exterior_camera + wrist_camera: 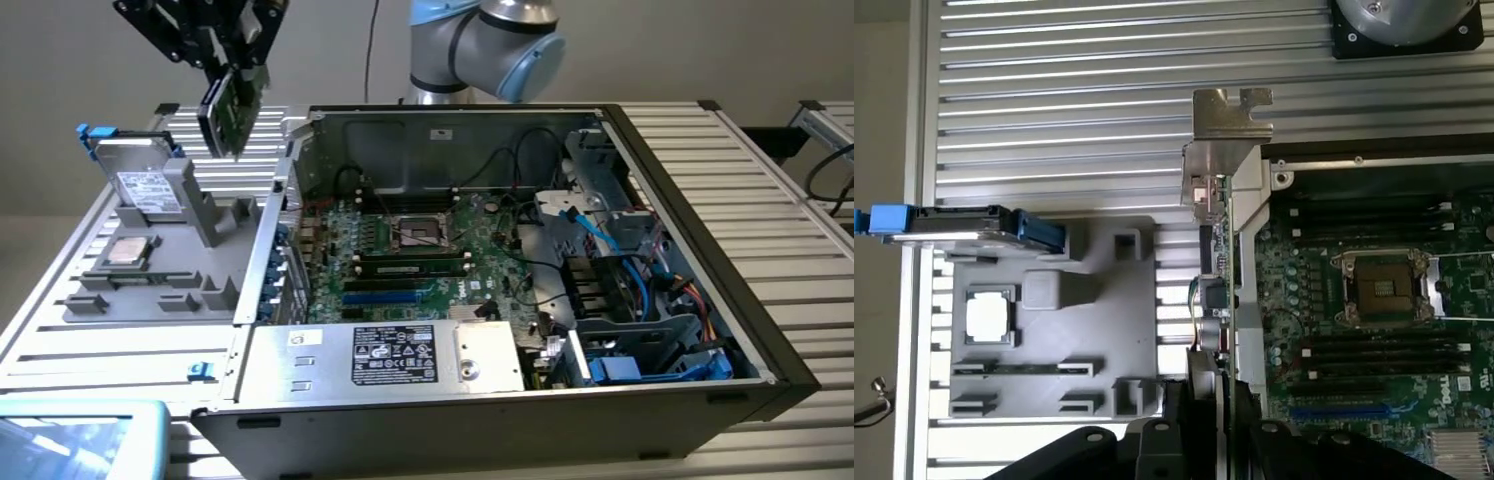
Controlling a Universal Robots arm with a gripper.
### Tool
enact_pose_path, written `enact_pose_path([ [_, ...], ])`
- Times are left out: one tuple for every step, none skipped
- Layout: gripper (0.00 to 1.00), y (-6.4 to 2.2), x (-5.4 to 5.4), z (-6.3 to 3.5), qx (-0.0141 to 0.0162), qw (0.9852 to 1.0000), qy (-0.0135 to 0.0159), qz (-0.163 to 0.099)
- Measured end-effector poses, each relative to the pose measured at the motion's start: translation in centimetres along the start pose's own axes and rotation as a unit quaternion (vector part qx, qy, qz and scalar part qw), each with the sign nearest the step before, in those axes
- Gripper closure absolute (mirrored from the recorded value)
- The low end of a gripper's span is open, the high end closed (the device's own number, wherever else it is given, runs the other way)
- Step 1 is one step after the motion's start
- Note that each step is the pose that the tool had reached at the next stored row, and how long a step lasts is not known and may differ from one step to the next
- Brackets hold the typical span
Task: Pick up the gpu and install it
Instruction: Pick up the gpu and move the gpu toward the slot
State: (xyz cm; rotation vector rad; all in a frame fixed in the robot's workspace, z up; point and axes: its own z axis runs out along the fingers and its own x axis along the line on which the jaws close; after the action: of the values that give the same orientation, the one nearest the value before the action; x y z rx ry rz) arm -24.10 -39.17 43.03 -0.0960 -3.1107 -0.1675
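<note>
We have our end effector [230, 58] partly closed, clamping the gpu [227, 115], which hangs on edge in the air just outside the open computer case [467, 432], above the grey holder [160, 275] beside it. The pick-up looks done; the card is not yet seated on the case's motherboard [400, 262]

The gpu [227, 115] has a green board and a silver bracket [1226, 150]. The gripper [238, 70] is black. The hard drive [143, 180] is silver with a white label and blue tabs. The parts holder [174, 290] is plain grey, the motherboard [400, 245] green, and the surface [787, 190] ribbed silver.
</note>
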Motion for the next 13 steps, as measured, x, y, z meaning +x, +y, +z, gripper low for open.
enact_pose_path([
  [0.72,0.03,-0.4,-0.07,0.0,1.0,0.0011,0.0],
  [0.72,0.05,-0.9,-0.15,0.0001,1.0,0.0022,0.0],
  [0.72,0.08,-1.3,-0.21,0.0002,1.0,0.0032,0.0],
  [0.72,0.11,-1.7,-0.27,0.0002,1.0,0.0041,0.0],
  [0.72,0.13,-2.2,-0.33,0.0003,1.0,0.0046,0.001],
  [0.72,0.16,-2.6,-0.38,0.0003,1.0,0.005,0.001],
  [0.72,0.18,-3.1,-0.44,0.0003,1.0,0.0054,0.001],
  [0.72,0.2,-3.5,-0.49,0.0004,1.0,0.0058,0.001],
  [0.72,0.23,-4.0,-0.54,0.0003,1.0,0.0061,0.001],
  [0.72,0.25,-4.5,-0.59,0.0003,1.0,0.0065,0.001],
  [0.72,0.27,-4.9,-0.63,0.0004,1.0,0.0068,0.001],
  [0.72,0.28,-5.4,-0.66,0.0004,1.0,0.0071,0.001],
  [0.72,0.29,-5.8,-0.67,0.0004,1.0,0.0072,0.001],
])
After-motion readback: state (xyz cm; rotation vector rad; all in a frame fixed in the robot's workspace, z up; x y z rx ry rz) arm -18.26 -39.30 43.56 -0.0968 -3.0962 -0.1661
